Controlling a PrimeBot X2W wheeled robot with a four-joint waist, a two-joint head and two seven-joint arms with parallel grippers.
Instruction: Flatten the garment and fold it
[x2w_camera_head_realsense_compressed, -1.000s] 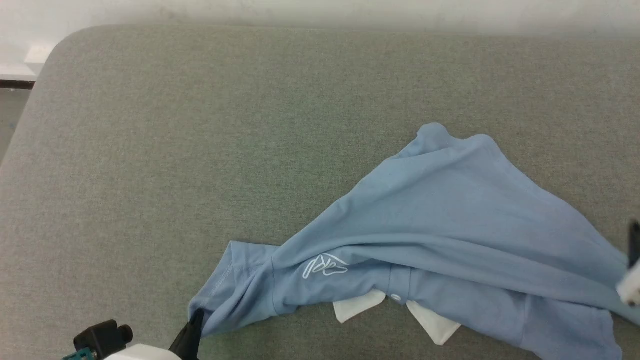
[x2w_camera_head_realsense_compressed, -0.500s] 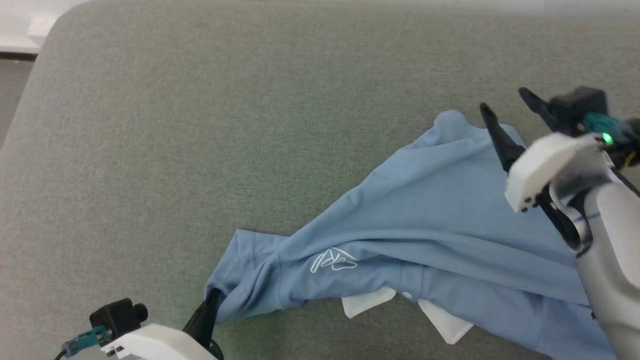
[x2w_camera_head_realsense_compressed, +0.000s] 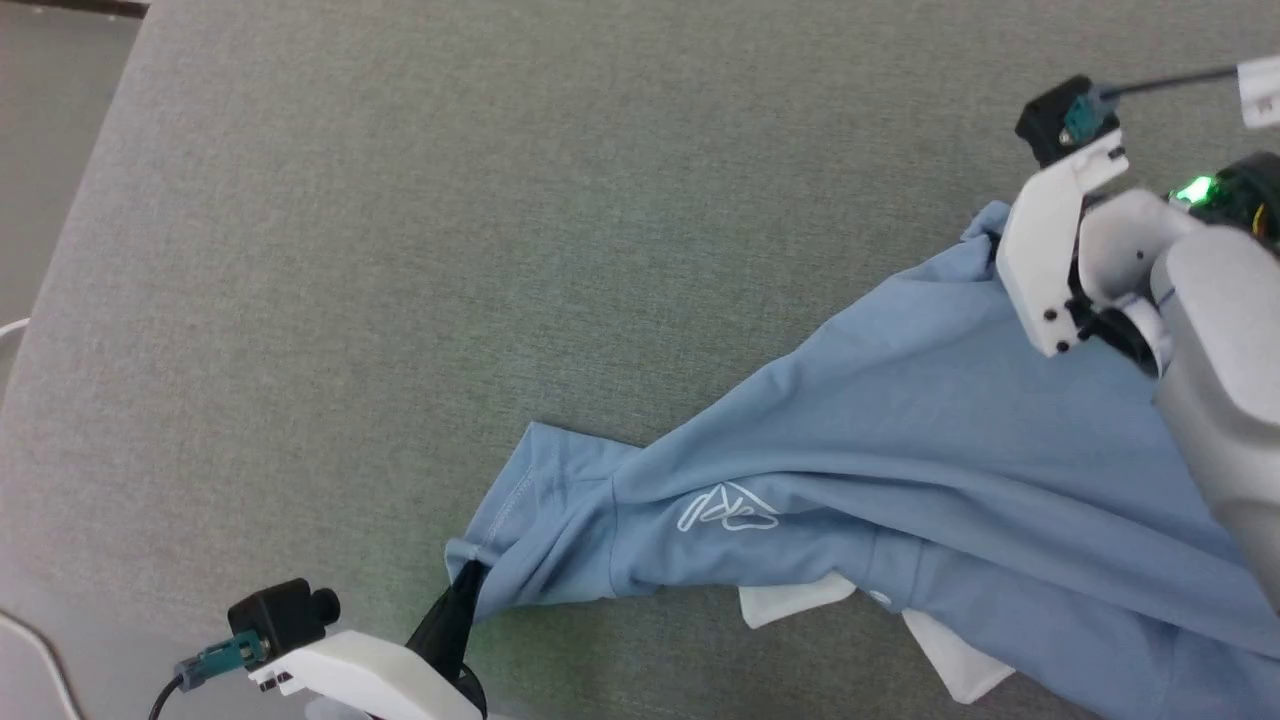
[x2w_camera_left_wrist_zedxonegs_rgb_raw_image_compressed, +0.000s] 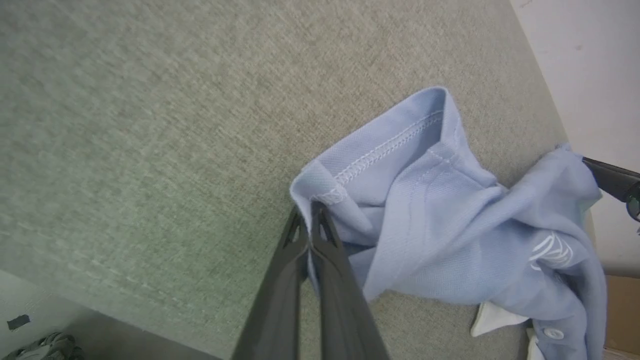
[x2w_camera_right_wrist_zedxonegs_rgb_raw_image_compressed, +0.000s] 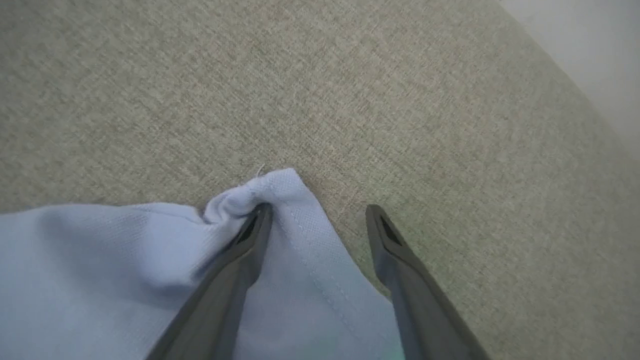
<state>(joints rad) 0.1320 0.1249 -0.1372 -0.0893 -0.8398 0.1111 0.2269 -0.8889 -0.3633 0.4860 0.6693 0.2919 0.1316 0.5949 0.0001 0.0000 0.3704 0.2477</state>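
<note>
Light blue knit garment (x2w_camera_head_realsense_compressed: 900, 430), still bunched on the grey-green cloth surface (x2w_camera_head_realsense_compressed: 400, 250), now with a gripper at each end.
It lies as a slanted, half-twisted heap, white collar (x2w_camera_head_realsense_compressed: 790, 605) tucked under its near edge, nowhere near flat. My left gripper (x2w_camera_left_wrist_zedxonegs_rgb_raw_image_compressed: 305, 212) keeps its fingers clamped on the sleeve hem at the near-left end, as it did a second ago. What has changed is the right arm: a second ago it only showed at the picture's edge, and now my right gripper (x2w_camera_right_wrist_zedxonegs_rgb_raw_image_compressed: 320, 212) is down at the far corner, jaws spread, one finger on the puckered cloth and the other over bare surface just past the hem. The head camera has also swung, so the shirt's apparent shift is not real. I judge the next step is to close on that corner, then pull both ends apart.
</note>
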